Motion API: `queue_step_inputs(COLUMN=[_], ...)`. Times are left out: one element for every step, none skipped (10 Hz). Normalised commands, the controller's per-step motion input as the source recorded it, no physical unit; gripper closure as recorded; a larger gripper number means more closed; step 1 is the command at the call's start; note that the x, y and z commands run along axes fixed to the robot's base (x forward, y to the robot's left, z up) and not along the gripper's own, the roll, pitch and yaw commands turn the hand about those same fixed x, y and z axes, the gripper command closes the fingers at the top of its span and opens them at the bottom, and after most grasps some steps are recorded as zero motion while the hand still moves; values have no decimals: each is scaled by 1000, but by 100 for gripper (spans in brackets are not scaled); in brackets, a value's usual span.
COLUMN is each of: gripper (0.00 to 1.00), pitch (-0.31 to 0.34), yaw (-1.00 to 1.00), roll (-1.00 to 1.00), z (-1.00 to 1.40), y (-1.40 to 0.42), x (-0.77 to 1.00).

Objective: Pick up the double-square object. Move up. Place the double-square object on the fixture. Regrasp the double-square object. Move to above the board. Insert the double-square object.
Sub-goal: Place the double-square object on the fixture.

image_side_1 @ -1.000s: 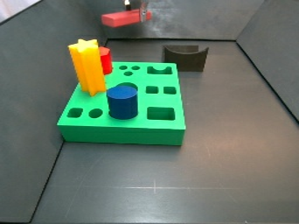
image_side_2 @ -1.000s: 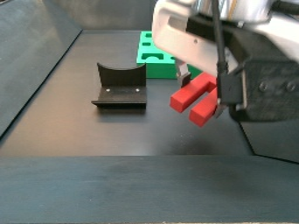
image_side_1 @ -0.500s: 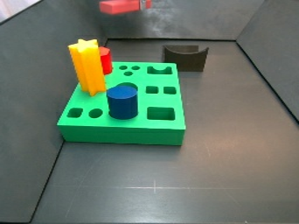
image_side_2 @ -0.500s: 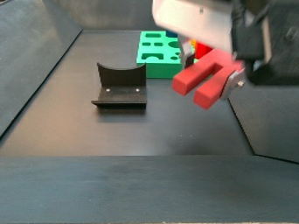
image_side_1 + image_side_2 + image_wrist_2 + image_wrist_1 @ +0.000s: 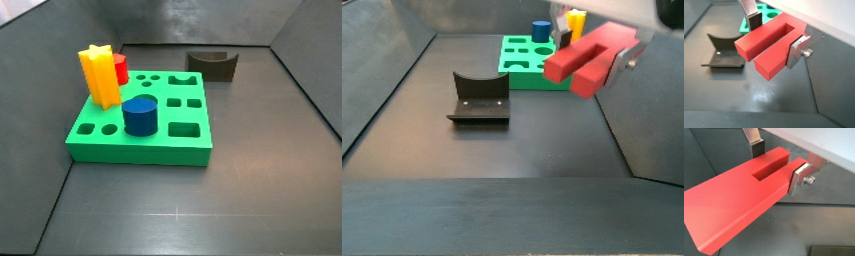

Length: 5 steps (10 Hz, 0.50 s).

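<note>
The claw (image 5: 777, 165) is clamped on the double-square object (image 5: 741, 203), one silver finger (image 5: 799, 178) pressed to one long side of the block and the other finger (image 5: 753, 142) to the opposite side. Both wrist views show the grip; in a wrist view the slot cut into the block's end (image 5: 777, 35) faces the camera and splits that end into two square lobes, while in the other only a short rectangular slot shows in a broad salmon face.

A side view catches the double-square object (image 5: 589, 58) held in the air well above the dark floor, over its right edge, with a silver finger (image 5: 629, 55) at its side; the claw's body is cut off by the frame there. Another side view shows neither the claw nor the held block, only the floor and what stands on it.

The fixture (image 5: 211, 64) sits near the far edge of the floor, apart from the board (image 5: 140, 135). On the board stand a yellow star post (image 5: 96, 75), a red peg (image 5: 120, 68) just behind it, and a blue cylinder (image 5: 140, 114). In a wrist view the fixture (image 5: 723, 52) lies below and beside the held block, and a corner of the board (image 5: 765, 12) peeks out past a finger.

No writing or label can be read anywhere
</note>
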Motion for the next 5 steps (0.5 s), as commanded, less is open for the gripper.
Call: queue_step_inputs(gripper=[100, 100, 100, 100, 100], pitch=[135, 140, 156, 173, 202], yaw=[1000, 1000, 1000, 1000, 1000], roll=[-33, -33, -35, -37, -40], z=[-35, -30, -24, -25, -21], y=[-1000, -1000, -954, -882, -764], x=[933, 966, 1000, 1000, 1000])
